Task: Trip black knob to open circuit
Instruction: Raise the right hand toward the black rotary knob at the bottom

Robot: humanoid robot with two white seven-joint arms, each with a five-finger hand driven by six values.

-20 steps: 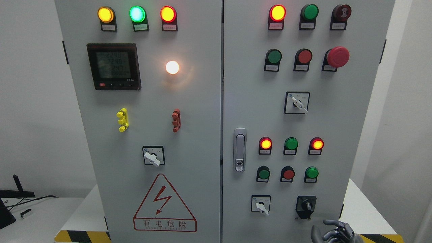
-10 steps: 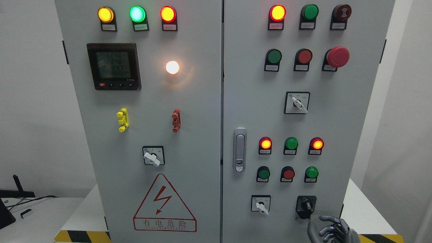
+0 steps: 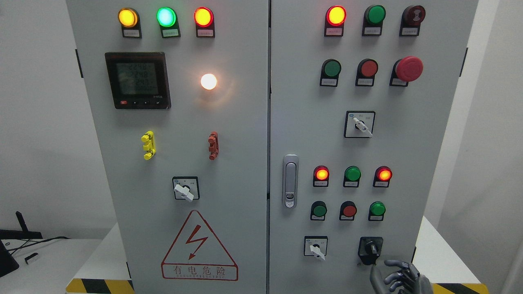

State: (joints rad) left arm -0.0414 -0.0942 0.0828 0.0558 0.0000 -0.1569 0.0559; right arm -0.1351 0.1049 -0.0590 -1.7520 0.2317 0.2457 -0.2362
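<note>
The black knob (image 3: 371, 248) sits on a black plate at the lower right of the grey cabinet's right door (image 3: 367, 143). Its handle points roughly upward. My right hand (image 3: 394, 278) rises from the bottom edge just below and slightly right of the knob. Its grey fingers (image 3: 388, 277) are relaxed and partly curled, holding nothing, and do not touch the knob. The left arm is out of view.
A white rotary switch (image 3: 316, 247) sits left of the knob. Red and green lamps and push buttons (image 3: 349, 210) are above it. A silver door latch (image 3: 290, 180) is on the right door's left edge. A red emergency stop (image 3: 408, 68) is at upper right.
My right hand has moved a little toward the black knob and shifted slightly left. The panel lamps and switches are unchanged.
</note>
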